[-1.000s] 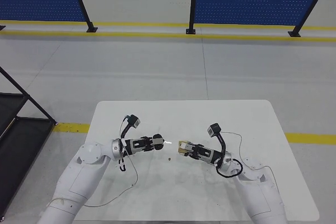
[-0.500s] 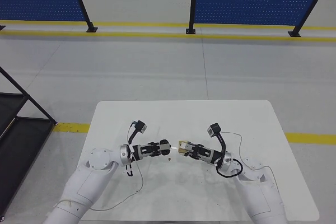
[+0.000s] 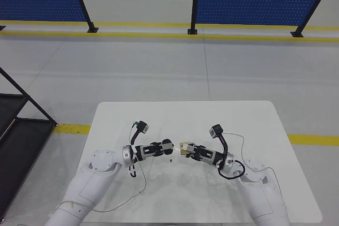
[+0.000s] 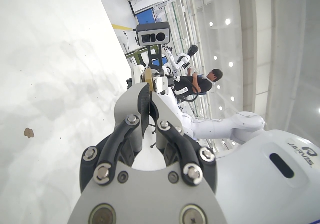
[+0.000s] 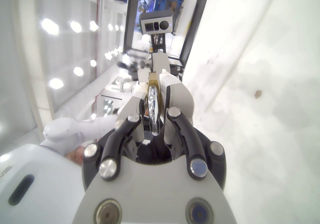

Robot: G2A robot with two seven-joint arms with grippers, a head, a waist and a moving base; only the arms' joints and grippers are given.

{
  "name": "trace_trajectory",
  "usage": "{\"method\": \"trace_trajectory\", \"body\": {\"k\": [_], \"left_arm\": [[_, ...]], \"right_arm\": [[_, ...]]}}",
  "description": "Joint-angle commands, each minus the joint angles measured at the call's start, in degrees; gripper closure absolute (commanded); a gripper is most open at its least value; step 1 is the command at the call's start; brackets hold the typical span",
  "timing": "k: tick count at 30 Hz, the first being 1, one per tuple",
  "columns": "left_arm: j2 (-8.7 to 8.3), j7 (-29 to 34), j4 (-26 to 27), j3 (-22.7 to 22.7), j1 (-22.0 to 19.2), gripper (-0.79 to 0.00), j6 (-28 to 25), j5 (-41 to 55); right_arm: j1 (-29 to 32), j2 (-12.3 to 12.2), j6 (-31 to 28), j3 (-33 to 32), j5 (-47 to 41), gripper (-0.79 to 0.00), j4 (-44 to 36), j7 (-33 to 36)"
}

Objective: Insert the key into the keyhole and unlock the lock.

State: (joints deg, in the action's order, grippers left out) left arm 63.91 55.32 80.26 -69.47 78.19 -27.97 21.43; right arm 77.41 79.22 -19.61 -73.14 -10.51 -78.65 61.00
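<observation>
Facing tip-to-tip over table (image 3: 243, 124) centre: left gripper (image 3: 172, 147) pinched shut on key (image 3: 177, 148), key at lock (image 3: 186, 148) | right gripper (image 3: 183, 149) clamped on lock, brass body, chrome shackle | table white, rounded corners, brown speck (image 3: 171, 160) at 6 o'clock of grippers | grey floor (image 3: 158, 73), yellow lines (image 3: 130, 35), blue panels (image 3: 248, 11) 12 o'clock, black rack (image 3: 11, 141) 9 o'clock

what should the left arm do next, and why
Probably ease the left gripper slightly toward the lock, along the key's line. It is shut on the key, the right gripper holds the lock facing it, and key and lock nearly meet above the table; whether the tip has entered cannot be told.
</observation>
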Motion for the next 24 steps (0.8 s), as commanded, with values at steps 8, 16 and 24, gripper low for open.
{"method": "trace_trajectory", "body": {"k": [8,16,24], "left_arm": [[0.02,-1.00,-0.11,0.53,0.07,0.000,-0.04,0.26],[0.11,-1.46,-0.97,1.23,-0.51,0.000,0.08,0.37],[-0.28,-0.72,-0.14,-0.31,0.52,0.000,-0.25,2.54]], "right_arm": [[0.00,0.00,0.00,0.00,0.00,0.000,0.00,0.00],[0.00,0.00,0.00,0.00,0.00,0.000,0.00,0.00],[0.00,0.00,0.00,0.00,0.00,0.000,0.00,0.00]]}}
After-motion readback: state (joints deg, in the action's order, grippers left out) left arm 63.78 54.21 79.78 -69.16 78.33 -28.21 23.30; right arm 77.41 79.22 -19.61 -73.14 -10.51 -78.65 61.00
